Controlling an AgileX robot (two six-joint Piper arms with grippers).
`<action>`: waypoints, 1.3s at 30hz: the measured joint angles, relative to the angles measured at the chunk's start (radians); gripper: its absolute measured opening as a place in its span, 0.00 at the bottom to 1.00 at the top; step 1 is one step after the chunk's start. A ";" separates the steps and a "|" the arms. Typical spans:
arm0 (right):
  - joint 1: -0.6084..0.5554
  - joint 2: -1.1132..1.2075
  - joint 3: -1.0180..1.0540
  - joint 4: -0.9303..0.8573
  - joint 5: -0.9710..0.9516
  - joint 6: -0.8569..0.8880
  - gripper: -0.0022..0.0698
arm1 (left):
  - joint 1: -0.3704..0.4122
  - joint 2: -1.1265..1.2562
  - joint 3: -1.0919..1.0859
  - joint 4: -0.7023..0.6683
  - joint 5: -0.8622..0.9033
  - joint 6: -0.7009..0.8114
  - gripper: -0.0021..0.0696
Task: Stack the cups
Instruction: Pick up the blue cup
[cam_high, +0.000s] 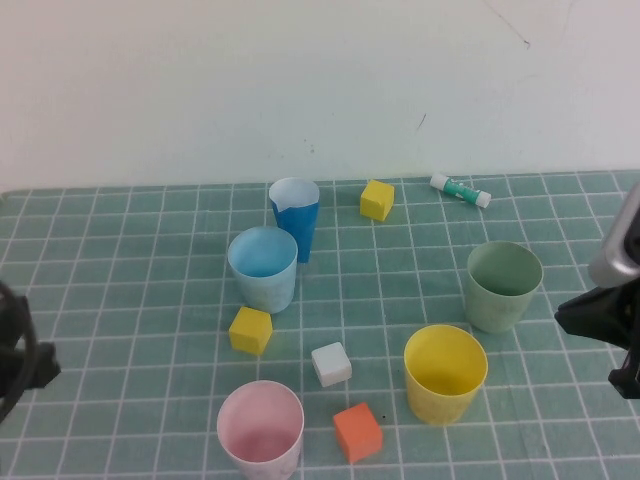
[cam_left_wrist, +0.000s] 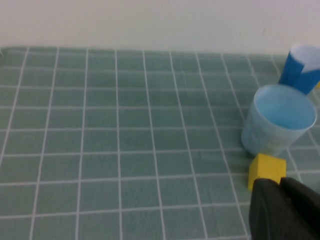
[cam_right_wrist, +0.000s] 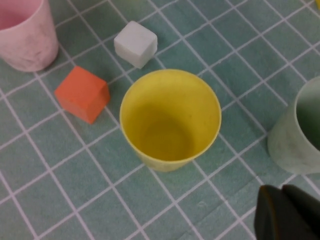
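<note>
Green gridded mat (cam_high: 140, 300), against a white wall, holding five separate upright cups, none nested. Light blue cup (cam_high: 263, 268): left of centre, just in front of a narrow dark blue cup (cam_high: 296, 216) with a white inside (the two look close to touching, though contact cannot be told). Sage green cup (cam_high: 503, 286): right side, standing alone. Yellow cup (cam_high: 445, 372): nearer the robot than the green one and to its left, empty inside as the right wrist view shows (cam_right_wrist: 170, 125). Pink cup (cam_high: 261, 431): at the near edge, left of centre, partly cut off. Loose items: yellow cube (cam_high: 250, 330) just in front of the blue cup; second yellow cube (cam_high: 377, 199) near the back; white cube (cam_high: 331, 363) between the pink and yellow cups; orange cube (cam_high: 357, 432) just beside the pink cup on its right; a white and green tube (cam_high: 460, 190) lying at the back right. Left gripper (cam_left_wrist: 282, 186): at the left edge of the mat, well apart from every cup, jaws closed together, holding nothing. Right gripper (cam_right_wrist: 284, 189): at the right edge, near the green and yellow cups but touching neither, jaws likewise closed and empty.
</note>
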 joint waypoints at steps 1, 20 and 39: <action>0.000 0.000 0.000 -0.004 0.000 0.002 0.03 | 0.000 0.048 -0.035 0.000 0.028 0.012 0.03; 0.000 0.000 0.066 -0.051 0.015 0.049 0.03 | 0.000 0.848 -0.692 -0.363 0.322 0.401 0.73; 0.000 0.000 0.066 -0.051 0.006 0.052 0.03 | -0.046 1.302 -0.978 -0.382 0.411 0.607 0.74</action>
